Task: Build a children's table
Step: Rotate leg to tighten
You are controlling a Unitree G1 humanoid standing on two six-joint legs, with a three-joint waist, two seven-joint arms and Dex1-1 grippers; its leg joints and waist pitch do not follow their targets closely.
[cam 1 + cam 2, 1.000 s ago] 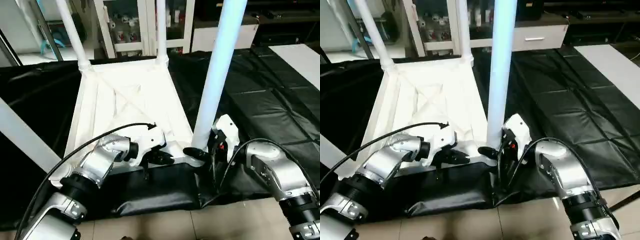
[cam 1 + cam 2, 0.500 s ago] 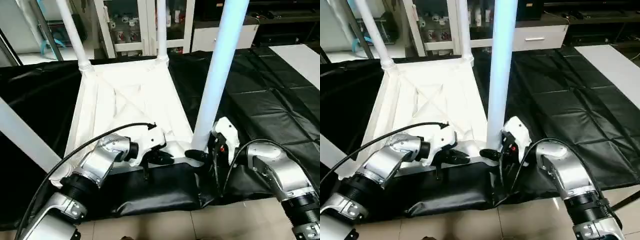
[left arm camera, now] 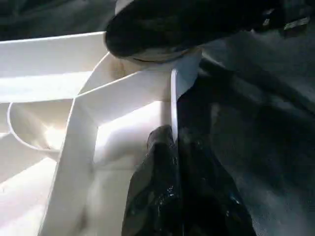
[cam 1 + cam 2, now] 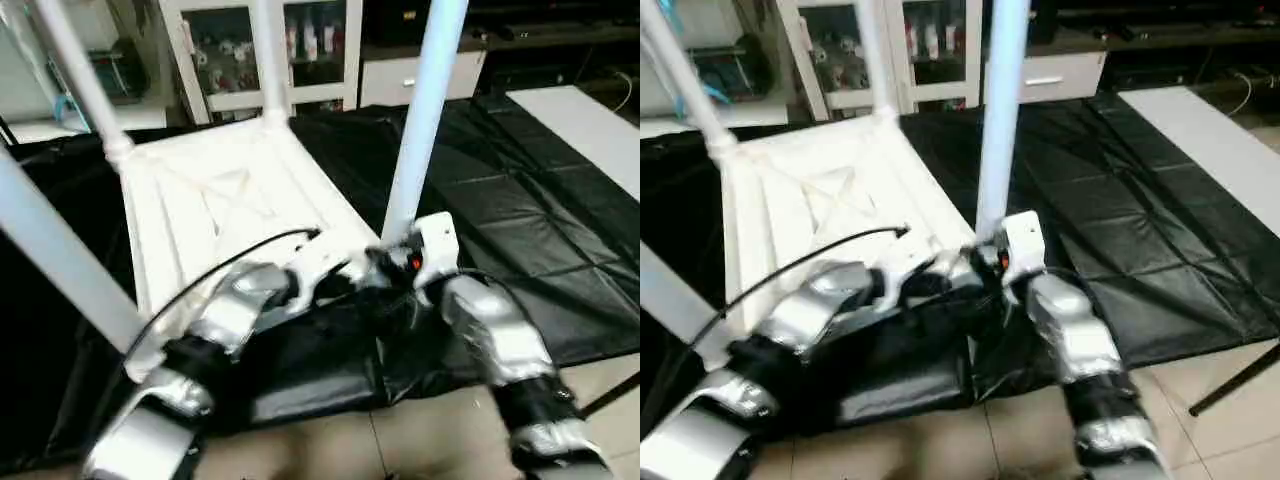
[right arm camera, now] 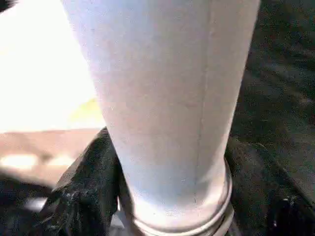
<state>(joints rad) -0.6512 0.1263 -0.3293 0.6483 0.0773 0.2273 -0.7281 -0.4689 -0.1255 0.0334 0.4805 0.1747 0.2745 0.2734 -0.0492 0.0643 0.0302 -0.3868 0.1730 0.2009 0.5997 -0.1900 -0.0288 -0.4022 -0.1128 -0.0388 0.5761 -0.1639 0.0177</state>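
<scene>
1. The tabletop (image 4: 220,200) lies upside down on the black-covered desk (image 4: 520,190), its ribbed underside facing up.
2. Legs stand in its corner sockets; the near right leg (image 4: 420,110) rises upright at the near right corner.
3. The right gripper (image 5: 162,216) has its fingers (image 5: 83,191) on both sides of this leg's base, gripping it.
4. The left gripper (image 3: 172,187) has its fingers closed, at the tabletop's near edge, just beside that corner.
</scene>
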